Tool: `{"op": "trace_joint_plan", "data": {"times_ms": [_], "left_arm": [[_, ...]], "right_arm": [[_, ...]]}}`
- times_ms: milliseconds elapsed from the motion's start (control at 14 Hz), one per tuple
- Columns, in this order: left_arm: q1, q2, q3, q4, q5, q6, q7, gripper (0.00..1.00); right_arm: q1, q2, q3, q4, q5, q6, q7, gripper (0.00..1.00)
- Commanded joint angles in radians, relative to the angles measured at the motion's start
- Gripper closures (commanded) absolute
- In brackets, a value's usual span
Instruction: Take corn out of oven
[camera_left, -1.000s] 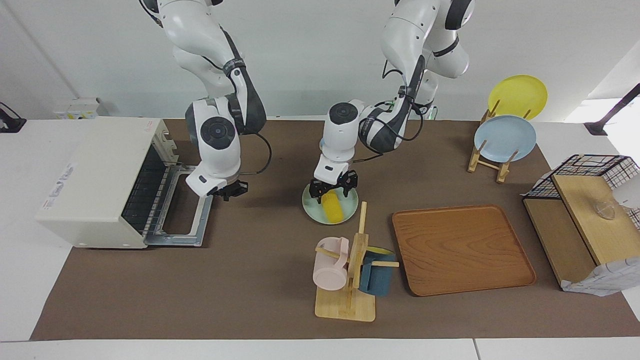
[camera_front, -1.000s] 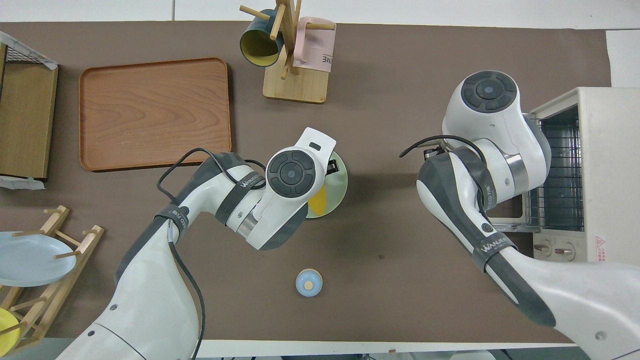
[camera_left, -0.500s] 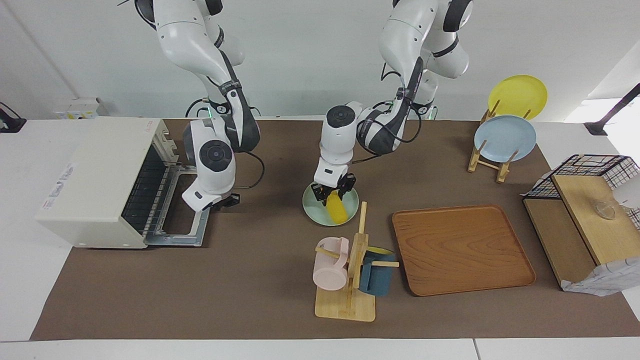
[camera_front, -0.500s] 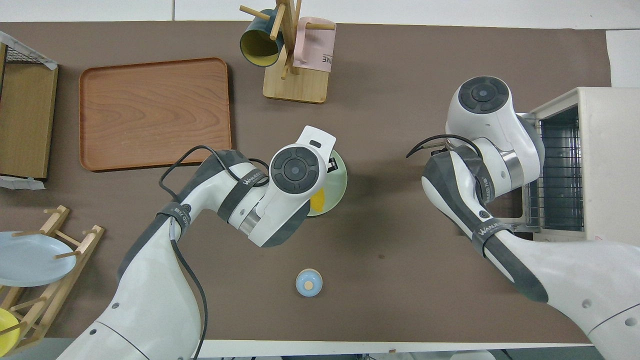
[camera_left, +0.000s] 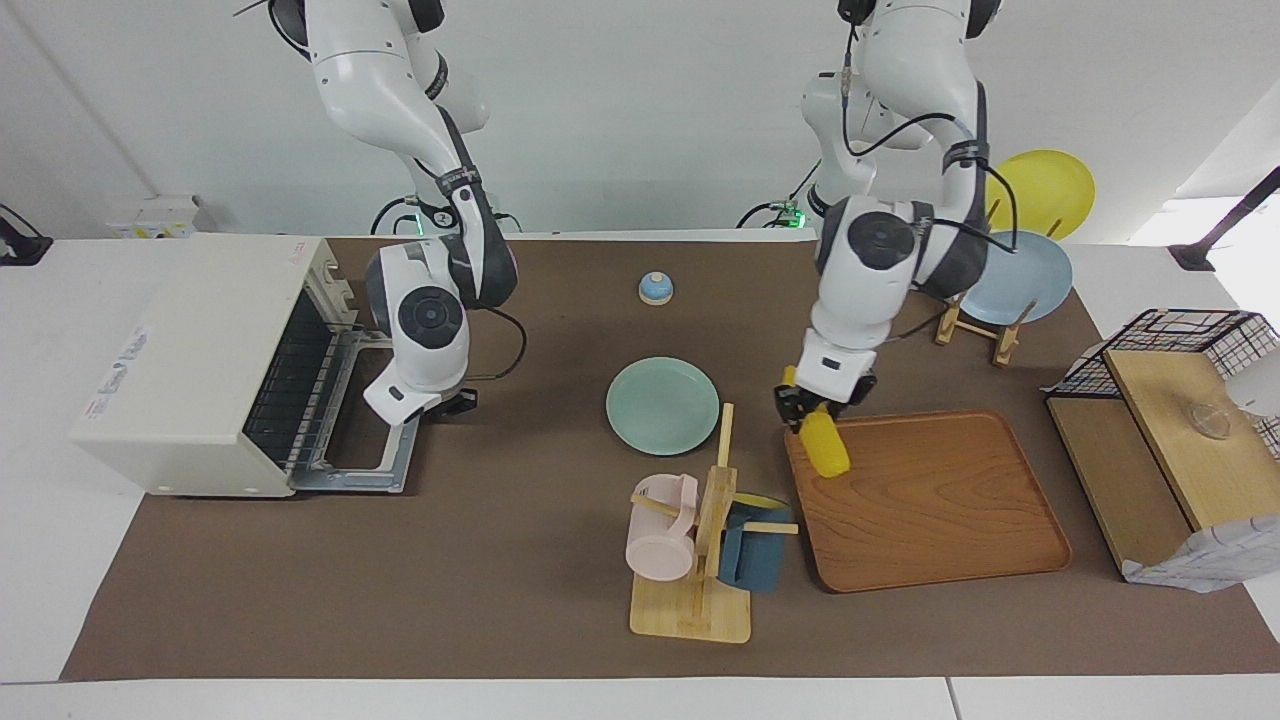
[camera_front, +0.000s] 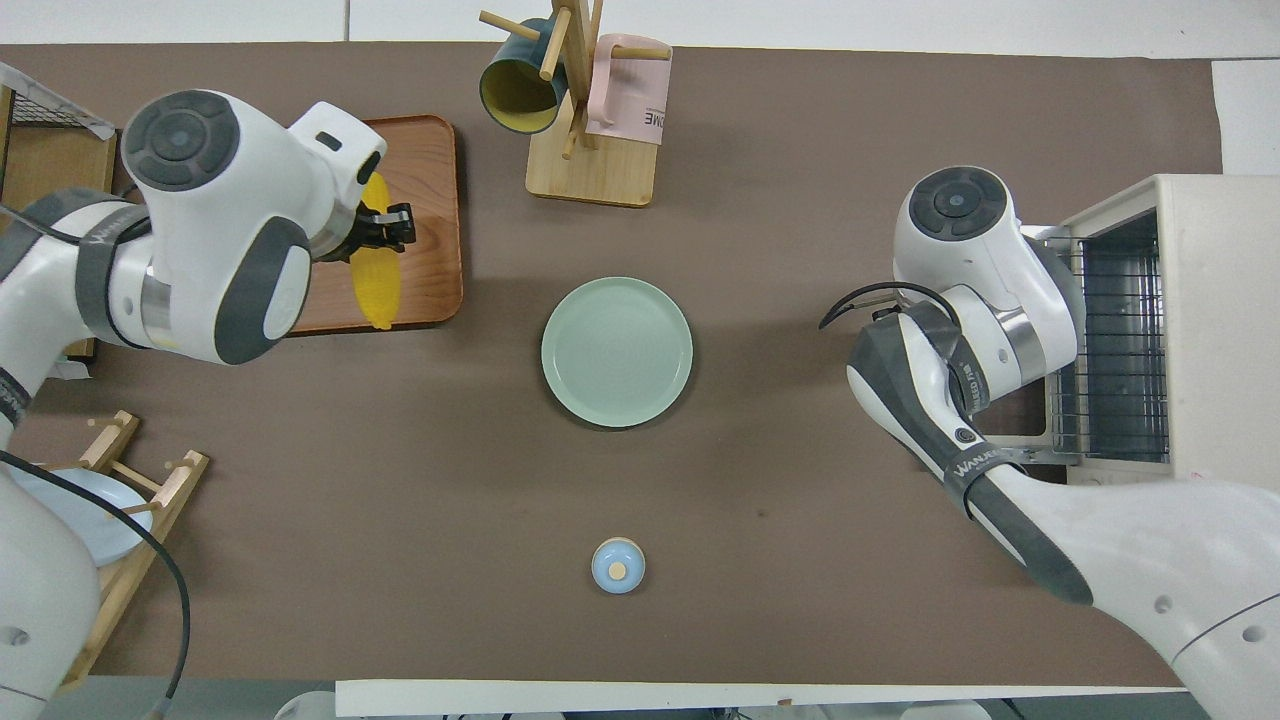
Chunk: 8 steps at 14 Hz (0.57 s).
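Note:
The yellow corn (camera_left: 822, 443) hangs tilted in my left gripper (camera_left: 803, 408), which is shut around its middle. It is over the corner of the wooden tray (camera_left: 930, 500) closest to the green plate (camera_left: 662, 405), and I cannot tell whether its lower tip touches the wood. From overhead the corn (camera_front: 380, 285) shows under the left gripper (camera_front: 388, 228) above the tray (camera_front: 435, 190). The cream oven (camera_left: 200, 350) stands at the right arm's end, door folded down, rack bare. My right gripper (camera_left: 458, 402) waits shut beside that door.
The green plate (camera_front: 616, 352) lies bare mid-table. A small blue knobbed lid (camera_left: 655, 288) sits nearer the robots. A mug rack (camera_left: 700, 540) with pink and blue mugs stands beside the tray. A plate rack (camera_left: 1000, 290) and a wire basket (camera_left: 1160, 430) are at the left arm's end.
My left gripper shut on the corn, lifted it off the green plate and carried it over the wooden tray. The right gripper shifted slightly toward the oven door and stayed shut.

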Motion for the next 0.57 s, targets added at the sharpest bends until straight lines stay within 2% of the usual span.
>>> {"op": "trace_joint_plan", "data": {"times_ms": [0, 214, 286, 357, 429, 500], "left_arm": [[0.064, 0.139, -0.013, 0.103, 0.013, 0.116, 0.043, 1.00], [0.103, 0.188, -0.013, 0.106, 0.010, 0.165, 0.131, 1.00], [0.103, 0.210, -0.011, 0.106, 0.011, 0.179, 0.134, 0.90], [0.103, 0.213, -0.011, 0.103, 0.011, 0.165, 0.143, 0.30], [0.091, 0.207, -0.004, 0.110, 0.017, 0.112, 0.137, 0.00], [0.088, 0.202, -0.001, 0.130, 0.031, 0.028, 0.131, 0.00]], "right_arm": [[-0.008, -0.005, 0.003, 0.043, -0.071, -0.097, -0.079, 0.99], [-0.018, -0.014, 0.001, 0.116, -0.082, -0.178, -0.172, 0.99], [-0.026, -0.034, -0.002, 0.142, -0.080, -0.208, -0.226, 0.99], [-0.050, -0.063, -0.002, 0.148, -0.080, -0.221, -0.263, 0.99], [-0.096, -0.089, -0.002, 0.147, -0.076, -0.224, -0.315, 0.98], [-0.130, -0.106, 0.000, 0.147, -0.067, -0.224, -0.365, 0.98]]}}
